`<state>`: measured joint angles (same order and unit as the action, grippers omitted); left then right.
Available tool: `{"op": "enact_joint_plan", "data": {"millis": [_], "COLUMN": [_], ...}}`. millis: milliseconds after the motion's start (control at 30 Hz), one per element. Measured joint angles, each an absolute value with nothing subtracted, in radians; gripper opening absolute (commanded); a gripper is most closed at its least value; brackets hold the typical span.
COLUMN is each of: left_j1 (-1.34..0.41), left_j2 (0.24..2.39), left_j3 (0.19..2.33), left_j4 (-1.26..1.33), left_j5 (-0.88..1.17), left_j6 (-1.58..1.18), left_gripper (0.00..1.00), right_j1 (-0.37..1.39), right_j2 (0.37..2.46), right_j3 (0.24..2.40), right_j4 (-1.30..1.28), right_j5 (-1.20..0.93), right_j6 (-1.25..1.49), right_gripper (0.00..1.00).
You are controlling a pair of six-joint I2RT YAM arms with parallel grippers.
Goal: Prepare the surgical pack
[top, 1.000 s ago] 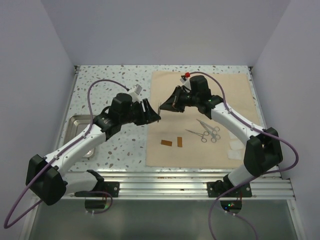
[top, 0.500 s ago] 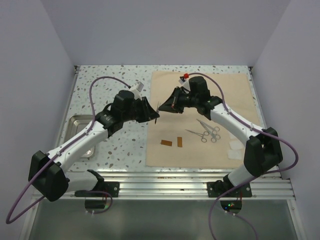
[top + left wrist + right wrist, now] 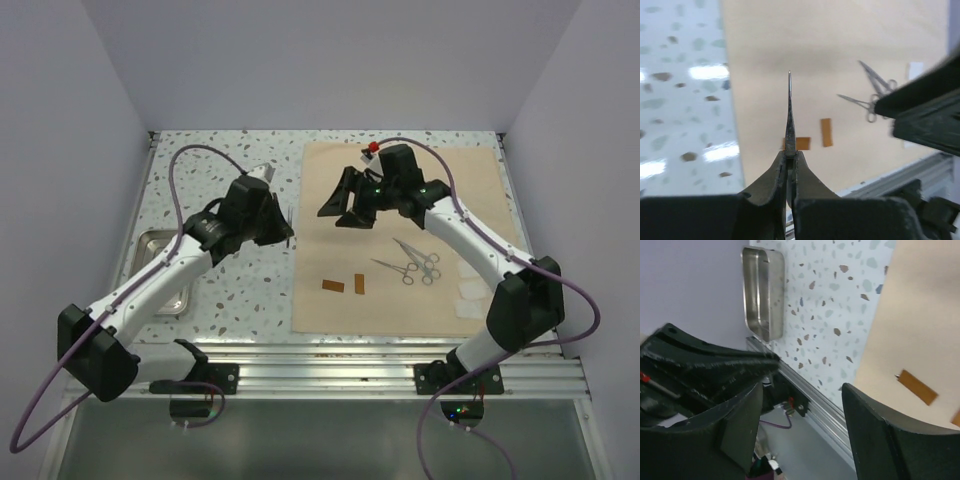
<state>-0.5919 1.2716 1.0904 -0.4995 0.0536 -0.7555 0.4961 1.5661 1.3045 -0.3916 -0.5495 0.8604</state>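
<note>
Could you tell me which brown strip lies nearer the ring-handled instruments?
The right strip, set lengthwise near-to-far; the left strip lies crosswise, farther off.

Bright, even overhead light; soft shadows; white glare patches on table (image 3: pixel 705 72); wrist-view foregrounds blurred.

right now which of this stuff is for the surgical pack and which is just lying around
For the pack: tan cloth, steel tray, pointed instrument in the left gripper, three ring-handled instruments, two brown strips, white gauze pads.
Not part of it: speckled table, metal rail.
</note>
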Motion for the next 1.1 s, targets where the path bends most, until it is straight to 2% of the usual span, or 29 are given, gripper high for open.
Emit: {"op": "enact_joint_plan", "data": {"millis": [133, 300, 500, 633, 900, 1100], "left_j1": [-0.541, -0.426, -0.328, -0.259, 0.049, 0.084], "left_j2": [1.267, 1.236, 1.245, 1.303, 1.389, 1.46], "left_j3": [1.15, 1.103, 1.021, 1.016, 0.95, 0.937], "left_j4": [-0.723, -0.964, -1.005, -0.909, -0.715, -0.659], "left_j5": [-0.146, -0.413, -0.531, -0.532, -0.381, -0.255], "left_j6": [-0.72, -0.693, -0.577, -0.42, -0.152, -0.062], "left_gripper": [0.0, 0.0, 0.0, 0.0, 0.0, 0.0], "right_j1": [0.429, 0.321, 0.314, 0.316, 0.316, 0.313], "right_j2": [1.563, 1.539, 1.507, 1.506, 1.473, 1.465], "right_j3": [1.357, 1.316, 1.245, 1.24, 1.229, 1.222], "right_j4": [-0.523, -0.639, -0.709, -0.739, -0.752, -0.752], "right_j5": [-0.505, -0.461, -0.461, -0.461, -0.461, -0.46], "right_j6": [0.725, 0.597, 0.528, 0.495, 0.462, 0.452], "right_gripper": [0.69, 0.69, 0.69, 0.69, 0.69, 0.69]}}
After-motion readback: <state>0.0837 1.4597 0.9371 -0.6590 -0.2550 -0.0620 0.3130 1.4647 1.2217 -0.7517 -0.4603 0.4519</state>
